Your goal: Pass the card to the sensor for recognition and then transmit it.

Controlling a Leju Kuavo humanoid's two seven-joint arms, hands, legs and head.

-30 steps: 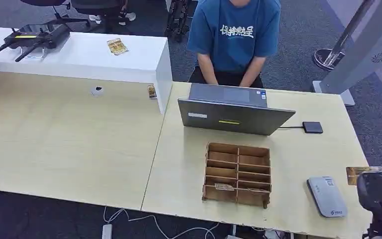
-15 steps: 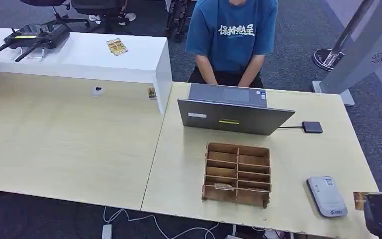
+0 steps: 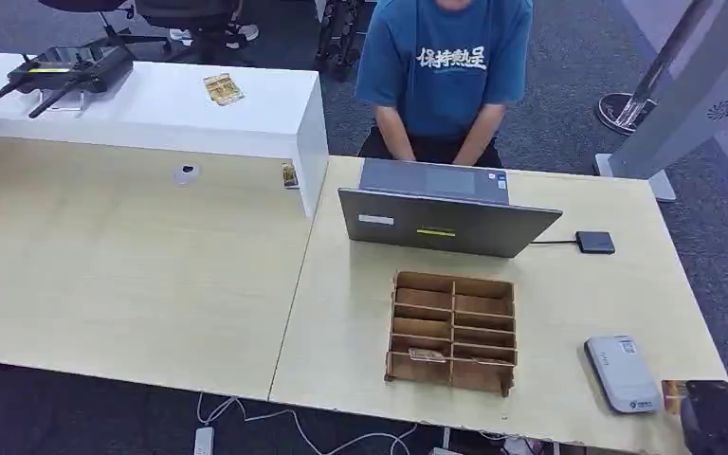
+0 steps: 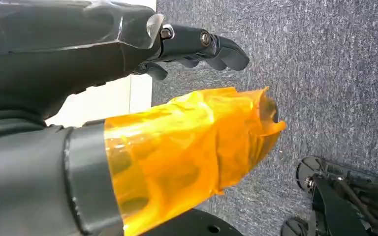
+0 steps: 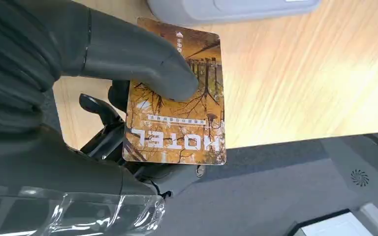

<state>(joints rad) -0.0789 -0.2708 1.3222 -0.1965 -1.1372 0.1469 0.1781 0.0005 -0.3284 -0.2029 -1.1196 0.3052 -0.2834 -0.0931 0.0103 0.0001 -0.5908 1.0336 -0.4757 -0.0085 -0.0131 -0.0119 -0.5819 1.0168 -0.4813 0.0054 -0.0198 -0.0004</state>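
Lower now, right robot hand point(image 5: 103, 73), thumb pinching hotel card point(image 5: 177, 98), seemingly beside sensor point(image 3: 623, 373).

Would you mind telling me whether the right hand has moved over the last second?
Yes. The right hand, holding the card, has dropped toward the table's near edge, now level with the near end of the grey sensor.

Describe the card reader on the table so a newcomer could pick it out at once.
Start at the light wooden table with the open laptop. Go toward its near right corner, past the wooden divider box. The card reader lies flat there, just beside the card that the right hand holds: a grey slab with rounded corners, unlike the small black adapter farther back.
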